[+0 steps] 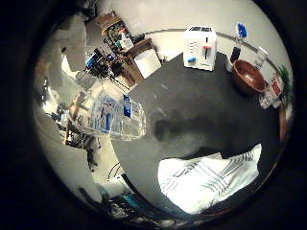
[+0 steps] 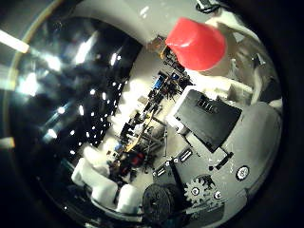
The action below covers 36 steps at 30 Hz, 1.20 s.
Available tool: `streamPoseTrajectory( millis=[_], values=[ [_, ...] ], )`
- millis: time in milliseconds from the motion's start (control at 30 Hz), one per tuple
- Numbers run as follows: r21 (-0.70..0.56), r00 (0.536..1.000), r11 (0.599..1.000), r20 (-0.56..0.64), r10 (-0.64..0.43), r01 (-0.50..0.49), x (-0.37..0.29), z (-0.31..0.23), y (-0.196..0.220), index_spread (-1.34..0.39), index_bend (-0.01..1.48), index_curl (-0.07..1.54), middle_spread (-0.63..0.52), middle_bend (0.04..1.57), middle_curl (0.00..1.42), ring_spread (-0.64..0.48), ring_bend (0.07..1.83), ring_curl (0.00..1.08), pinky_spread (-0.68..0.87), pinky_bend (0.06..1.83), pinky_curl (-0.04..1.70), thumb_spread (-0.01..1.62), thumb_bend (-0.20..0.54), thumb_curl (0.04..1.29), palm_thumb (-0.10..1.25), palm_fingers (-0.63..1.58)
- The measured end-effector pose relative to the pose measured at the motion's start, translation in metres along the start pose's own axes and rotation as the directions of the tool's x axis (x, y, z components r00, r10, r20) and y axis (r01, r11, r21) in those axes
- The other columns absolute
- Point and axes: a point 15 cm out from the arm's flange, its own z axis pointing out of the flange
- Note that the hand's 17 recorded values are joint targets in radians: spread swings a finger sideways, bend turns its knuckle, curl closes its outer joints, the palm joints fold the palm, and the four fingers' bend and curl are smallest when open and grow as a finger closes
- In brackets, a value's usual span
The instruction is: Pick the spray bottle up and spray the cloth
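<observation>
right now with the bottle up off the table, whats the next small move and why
Probably swing the spray bottle toward the white cloth before squeezing. The bottle sits close in the hand, lifted beside the dark table, while the cloth lies off to one side.

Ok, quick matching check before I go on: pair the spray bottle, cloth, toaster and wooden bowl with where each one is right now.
Things:
1. spray bottle
2. cloth
3. toaster
4. wooden bowl

Places:
a. standing at the far edge of the dark table, by the wall
b. lying flat on the table's near edge
c. close to the palm, off the table, with the hand beside it
d. on the table among small bottles, to one side of the toaster

Pairs: 1-c, 2-b, 3-a, 4-d
</observation>
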Motion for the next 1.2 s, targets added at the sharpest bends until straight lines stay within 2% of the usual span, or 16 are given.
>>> streamPoseTrajectory(
  millis=[233, 467, 567, 600, 700, 767, 833, 900, 933, 1000, 1067, 1200],
  values=[
    [-0.04, 0.999, 0.998, -0.016, 0.038, -0.038, 0.031, 0.04, 0.025, -0.29, 1.14, 0.65, -0.18, 1.31, 0.66, -0.21, 1.43, 0.57, -0.32, 1.26, 0.66, 0.39, -0.023, 0.97, 1.01, 1.23],
    [-0.038, 0.998, 0.998, -0.034, 0.055, -0.056, 0.046, 0.047, 0.031, -0.29, 1.14, 0.65, -0.18, 1.31, 0.66, -0.21, 1.43, 0.57, -0.32, 1.25, 0.65, 0.39, -0.025, 0.97, 0.99, 1.23],
    [-0.02, 0.997, 0.998, -0.046, 0.056, -0.057, 0.049, 0.04, 0.025, -0.29, 1.13, 0.65, -0.18, 1.3, 0.66, -0.21, 1.42, 0.56, -0.34, 1.23, 0.64, 0.43, -0.051, 0.94, 0.88, 1.23],
    [-0.011, 0.997, 0.998, -0.054, 0.055, -0.056, 0.052, 0.038, 0.023, -0.3, 1.11, 0.65, -0.18, 1.29, 0.66, -0.21, 1.41, 0.56, -0.36, 1.22, 0.62, 0.46, -0.052, 0.93, 0.84, 1.23],
    [0.003, 0.996, 0.998, -0.066, 0.063, -0.063, 0.059, 0.031, 0.02, -0.35, 0.93, 0.61, -0.2, 1.22, 0.62, -0.23, 1.39, 0.53, -0.48, 1.14, 0.56, 0.57, -0.059, 0.86, 0.72, 1.17],
    [0.009, 0.995, 0.998, -0.071, 0.068, -0.068, 0.063, 0.027, 0.019, -0.42, 0.8, 0.58, -0.24, 1.13, 0.58, -0.28, 1.31, 0.48, -0.56, 1.05, 0.49, 0.64, -0.054, 0.8, 0.65, 1.09],
    [0.016, 0.995, 0.997, -0.075, 0.071, -0.07, 0.066, 0.021, 0.016, -0.48, 0.68, 0.56, -0.28, 1.04, 0.55, -0.32, 1.23, 0.44, -0.56, 1.05, 0.48, 0.71, -0.048, 0.75, 0.61, 1.01],
    [0.018, 0.994, 0.997, -0.076, 0.072, -0.071, 0.066, 0.018, 0.015, -0.54, 0.58, 0.53, -0.33, 0.87, 0.48, -0.35, 1.16, 0.4, -0.44, 1.05, 0.48, 0.83, -0.043, 0.68, 0.56, 0.83],
    [0.019, 0.994, 0.997, -0.076, 0.076, -0.074, 0.067, 0.017, 0.015, -0.56, 0.57, 0.52, -0.34, 0.83, 0.47, -0.34, 1.14, 0.39, -0.4, 1.06, 0.48, 0.86, -0.042, 0.66, 0.54, 0.78],
    [0.019, 0.995, 0.997, -0.074, 0.073, -0.072, 0.065, 0.015, 0.014, -0.58, 0.54, 0.5, -0.31, 0.69, 0.42, -0.28, 1.04, 0.34, -0.2, 1.1, 0.5, 0.94, -0.049, 0.59, 0.47, 0.57],
    [0.017, 0.995, 0.998, -0.073, 0.069, -0.068, 0.063, 0.014, 0.014, -0.57, 0.51, 0.48, -0.28, 0.62, 0.39, -0.2, 0.97, 0.3, 0.0, 1.16, 0.5, 0.97, -0.046, 0.53, 0.41, 0.48],
    [-0.015, 0.995, 0.999, -0.097, 0.031, -0.033, 0.06, 0.014, 0.017, -0.53, 0.49, 0.45, -0.22, 0.56, 0.37, -0.04, 0.85, 0.24, 0.33, 1.14, 0.46, 0.98, -0.036, 0.47, 0.38, 0.36]
  ],
)
